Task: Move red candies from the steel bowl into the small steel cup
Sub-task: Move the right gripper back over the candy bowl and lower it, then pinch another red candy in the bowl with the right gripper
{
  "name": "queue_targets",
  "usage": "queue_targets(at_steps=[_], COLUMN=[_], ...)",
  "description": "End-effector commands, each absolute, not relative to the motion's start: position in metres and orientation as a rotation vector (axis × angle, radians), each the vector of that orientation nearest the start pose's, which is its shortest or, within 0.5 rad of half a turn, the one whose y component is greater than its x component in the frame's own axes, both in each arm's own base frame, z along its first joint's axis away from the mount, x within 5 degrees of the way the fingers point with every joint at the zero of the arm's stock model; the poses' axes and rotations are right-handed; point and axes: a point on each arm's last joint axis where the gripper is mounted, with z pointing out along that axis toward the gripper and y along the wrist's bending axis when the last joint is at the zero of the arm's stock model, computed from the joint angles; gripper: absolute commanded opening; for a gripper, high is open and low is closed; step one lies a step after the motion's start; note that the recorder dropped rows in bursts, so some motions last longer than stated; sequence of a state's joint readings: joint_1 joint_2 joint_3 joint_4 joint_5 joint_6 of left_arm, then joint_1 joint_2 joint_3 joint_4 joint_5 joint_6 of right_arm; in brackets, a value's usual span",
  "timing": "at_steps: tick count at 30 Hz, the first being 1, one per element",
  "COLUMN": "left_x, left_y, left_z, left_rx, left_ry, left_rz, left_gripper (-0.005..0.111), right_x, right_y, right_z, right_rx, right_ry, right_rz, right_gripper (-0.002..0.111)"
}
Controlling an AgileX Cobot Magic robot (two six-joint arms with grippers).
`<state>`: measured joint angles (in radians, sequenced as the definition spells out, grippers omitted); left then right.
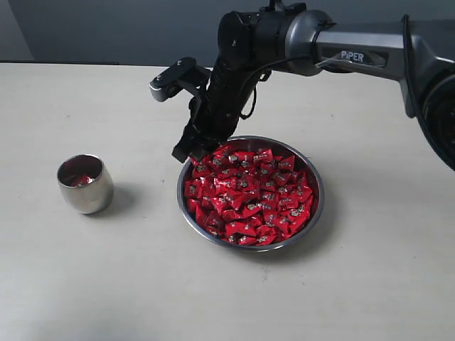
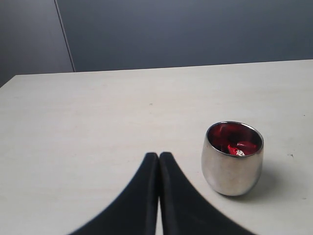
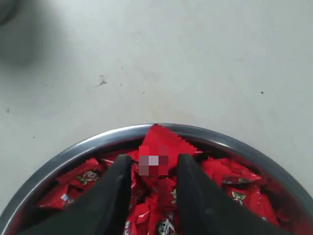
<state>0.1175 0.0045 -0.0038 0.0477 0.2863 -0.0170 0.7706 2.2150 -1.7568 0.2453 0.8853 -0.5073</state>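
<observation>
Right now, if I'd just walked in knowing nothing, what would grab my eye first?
The heap of shiny red candies filling the wide steel bowl, right of the middle in the exterior view. Next, the black right gripper reaching down to the bowl's far left edge, fingers apart at the candies. Off to the left stands the small steel cup, a few red candies inside.

Soft light is coming from above-left, so the small steel cup (image 1: 85,186) and the steel bowl (image 1: 318,193) are throwing faint shadows rightward on the counter (image 1: 106,284). Right wrist view is looking blurry up close, with a pixelated patch sitting on the red candies (image 3: 161,141).
</observation>
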Motion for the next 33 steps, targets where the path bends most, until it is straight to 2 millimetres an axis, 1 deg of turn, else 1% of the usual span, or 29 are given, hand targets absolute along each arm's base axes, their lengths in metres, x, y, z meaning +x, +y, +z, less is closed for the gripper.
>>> queue_targets(at_steps=[1,9,12,19,33], left_x=[0.0542,0.0542,0.0542,0.0542,0.0542], left_y=[0.0076,0.0076,0.0076,0.0076,0.0076], left_z=[0.1874,0.1874,0.1874,0.1874,0.1874], left_rx=[-0.092,-0.092,-0.092,-0.092,-0.092], left_ry=[1.767,1.767,1.767,1.767,1.767], left_rz=[0.114,0.114,0.114,0.114,0.114], left_gripper=[0.000,0.000,0.000,0.000,0.000], right_x=[0.3305,0.3329,0.3336,0.3312,0.3302], right_y=[0.3408,0.3412,0.3417,0.3400,0.3425], right_z=[0.1684,0.1606,0.1609,0.1592,0.1600], right_rx=[-1.446,-1.368,-1.335,-1.323,-1.293], right_ry=[2.422,2.475,2.484,2.534,2.542], right_rz=[0.367,0.360,0.366,0.367,0.414], right_gripper=[0.033,0.033,0.033,0.033,0.033])
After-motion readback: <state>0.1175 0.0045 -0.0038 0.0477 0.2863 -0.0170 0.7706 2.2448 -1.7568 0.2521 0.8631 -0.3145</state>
